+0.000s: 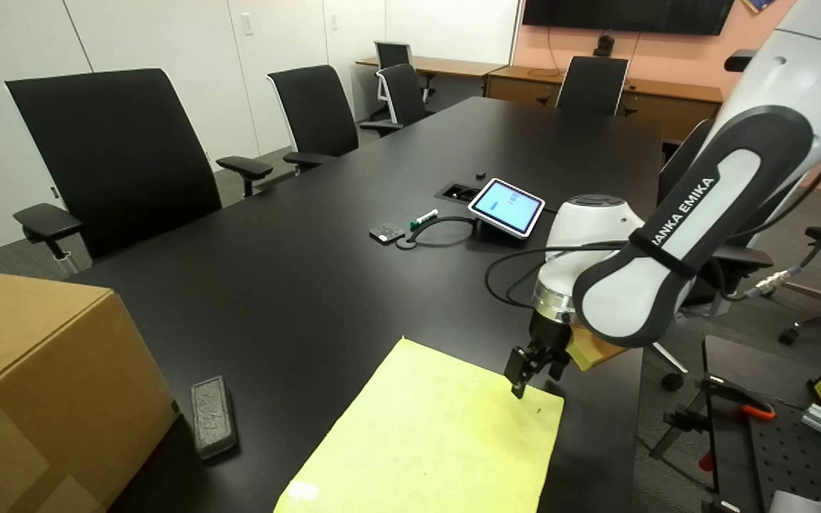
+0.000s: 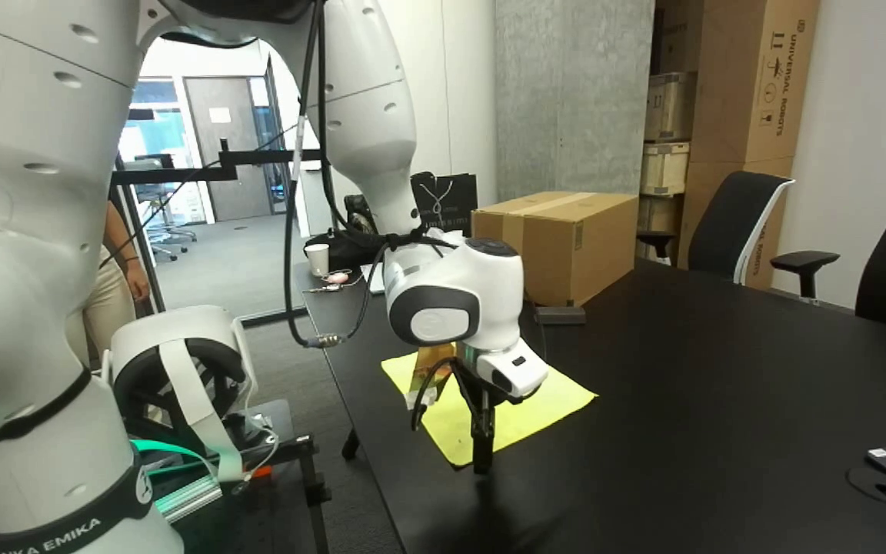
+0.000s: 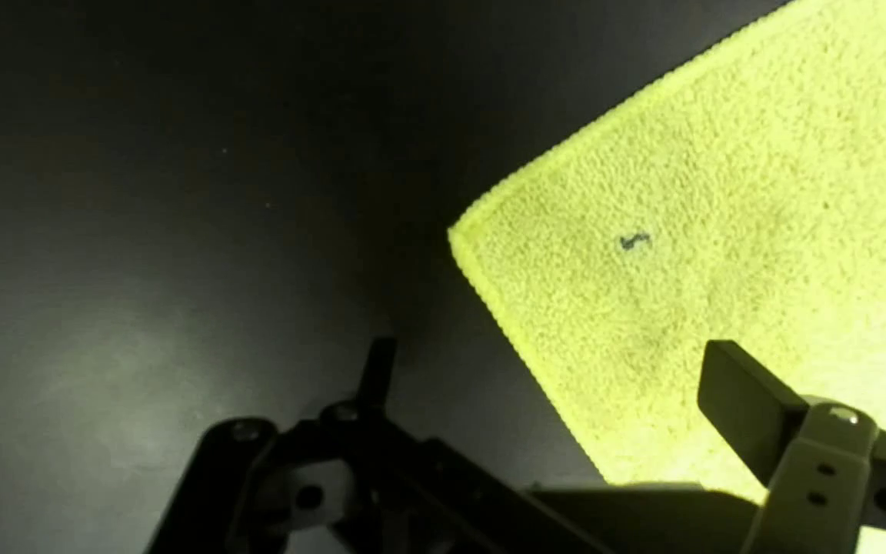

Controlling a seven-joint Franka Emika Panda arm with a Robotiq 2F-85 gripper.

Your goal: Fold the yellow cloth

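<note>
The yellow cloth (image 1: 432, 442) lies flat and spread out on the black table. It also shows in an exterior view (image 2: 547, 404), partly hidden behind the arm and gripper. In the wrist view one corner of the cloth (image 3: 689, 192) is near, with a small dark mark on it. My gripper (image 1: 537, 376) is low over the cloth's edge near this corner. It also shows in an exterior view (image 2: 449, 445). In the wrist view the gripper (image 3: 554, 362) is open with nothing between its fingers. One finger is over the cloth, the other over the table beyond its edge.
A brown cardboard box (image 1: 61, 377) and a dark eraser (image 1: 212, 417) stand on the table beside the cloth. A tablet (image 1: 507, 206) with a cable, a marker (image 1: 424, 218) and a small dark square (image 1: 387, 233) lie farther along. A side cart (image 1: 781, 442) holds tools.
</note>
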